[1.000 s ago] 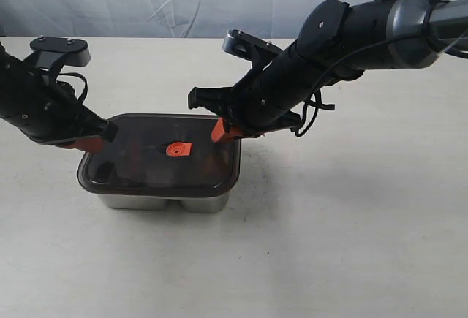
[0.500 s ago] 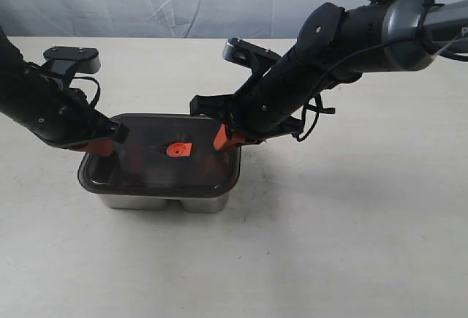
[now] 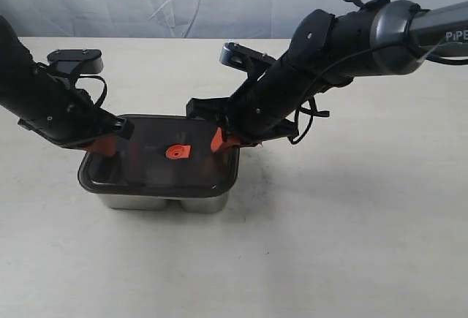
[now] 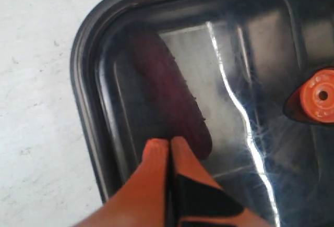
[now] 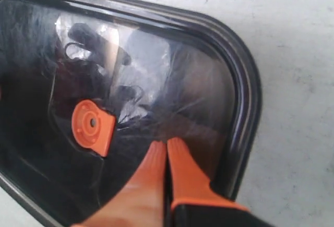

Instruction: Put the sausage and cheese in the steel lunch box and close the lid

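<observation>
The steel lunch box [image 3: 157, 201] stands mid-table with the dark translucent lid [image 3: 157, 164] lying on top, its orange valve tab [image 3: 177, 150] at the centre. Through the lid the dark-red sausage [image 4: 172, 96] shows in the left wrist view. The cheese is hidden. My left gripper [image 3: 107, 145] is shut, its orange tips [image 4: 168, 143] down on the lid near its left corner. My right gripper [image 3: 218, 139] is shut too, its tips [image 5: 166, 146] on the lid's right side, near the rim [image 5: 245, 107].
The box rests on a plain white table [image 3: 351, 245]. A pale wrinkled cloth backdrop [image 3: 183, 0] runs along the far edge. Both black arms lean in over the box from either side.
Both grippers have come down a little onto the lid. The lid and box stay where they were.
</observation>
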